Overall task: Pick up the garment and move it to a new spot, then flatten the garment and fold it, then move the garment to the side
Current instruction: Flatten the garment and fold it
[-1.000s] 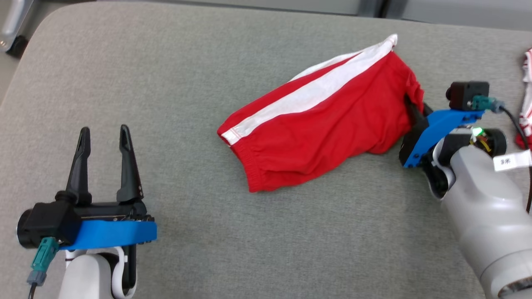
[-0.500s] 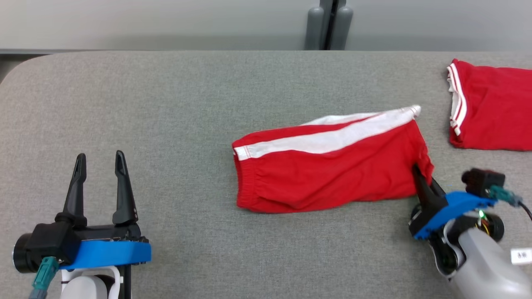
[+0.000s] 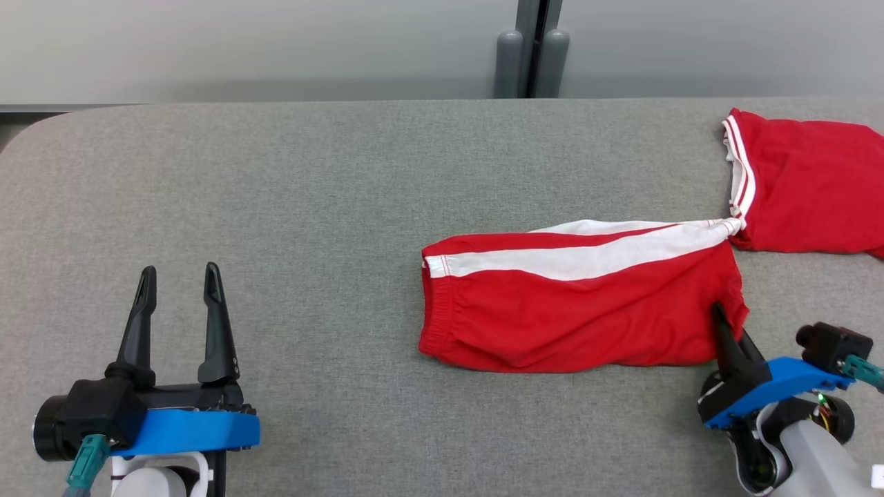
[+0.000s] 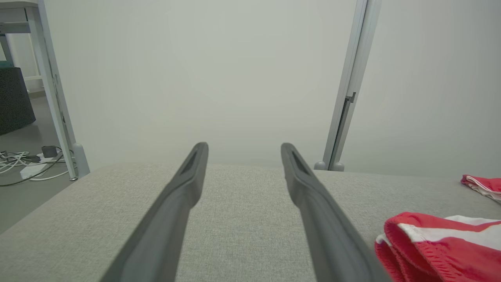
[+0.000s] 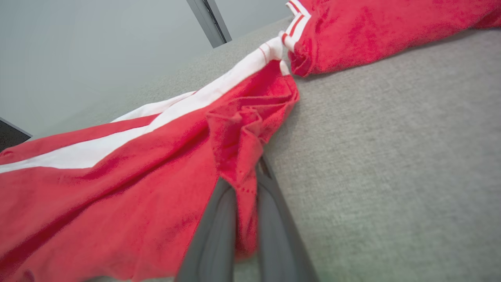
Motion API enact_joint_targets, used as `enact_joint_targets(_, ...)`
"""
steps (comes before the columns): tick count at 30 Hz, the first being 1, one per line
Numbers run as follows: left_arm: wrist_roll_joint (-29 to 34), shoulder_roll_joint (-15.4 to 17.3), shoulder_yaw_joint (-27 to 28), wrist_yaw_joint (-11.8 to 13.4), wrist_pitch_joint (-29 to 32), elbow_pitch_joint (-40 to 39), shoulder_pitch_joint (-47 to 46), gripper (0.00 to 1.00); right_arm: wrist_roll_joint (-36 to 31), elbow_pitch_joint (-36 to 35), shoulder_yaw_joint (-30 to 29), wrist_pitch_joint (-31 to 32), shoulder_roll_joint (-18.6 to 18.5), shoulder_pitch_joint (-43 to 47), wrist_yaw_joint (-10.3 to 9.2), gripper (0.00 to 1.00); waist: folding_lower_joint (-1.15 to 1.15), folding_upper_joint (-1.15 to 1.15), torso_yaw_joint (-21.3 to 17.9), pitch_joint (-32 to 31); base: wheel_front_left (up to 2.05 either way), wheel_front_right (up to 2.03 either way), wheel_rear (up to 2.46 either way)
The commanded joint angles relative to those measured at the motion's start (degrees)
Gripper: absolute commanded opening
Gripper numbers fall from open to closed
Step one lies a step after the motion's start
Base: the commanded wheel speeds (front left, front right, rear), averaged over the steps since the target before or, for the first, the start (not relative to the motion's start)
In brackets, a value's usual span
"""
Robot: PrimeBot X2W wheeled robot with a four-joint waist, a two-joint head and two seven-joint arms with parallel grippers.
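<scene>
Right of centre on the grey padded table [image 3: 311,193], the red shorts [image 3: 580,310] with a white side stripe are laid nearly flat, with the gathered elastic edge to the left. The fabric is judged soft, light and limp, so it will drape and drag, and hems or corners are best pinched. The near right hem corner is clamped in the right gripper [image 3: 722,314]. A second red garment [image 3: 808,186] at far right is touched by the stripe's tip. Well apart at near left, the left gripper [image 3: 179,270] is held wide and empty.
</scene>
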Motion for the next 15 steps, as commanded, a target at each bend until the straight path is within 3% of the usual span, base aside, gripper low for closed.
enact_joint_targets(1,-0.1,0.1,0.0,0.0,-0.1,0.0,0.0,1.0,-0.8,-1.6,-0.3,0.6,0.9,-0.7,0.03,0.0,0.0,0.0,0.3,-0.2,0.0,0.0,0.0)
enact_joint_targets(15,-0.3,0.0,-1.1,0.0,-0.1,0.2,0.4,1.0,-5.5,-14.7,2.5,4.9,6.5,-5.9,0.03,0.0,0.0,0.0,3.3,-1.2,0.0,0.0,0.0)
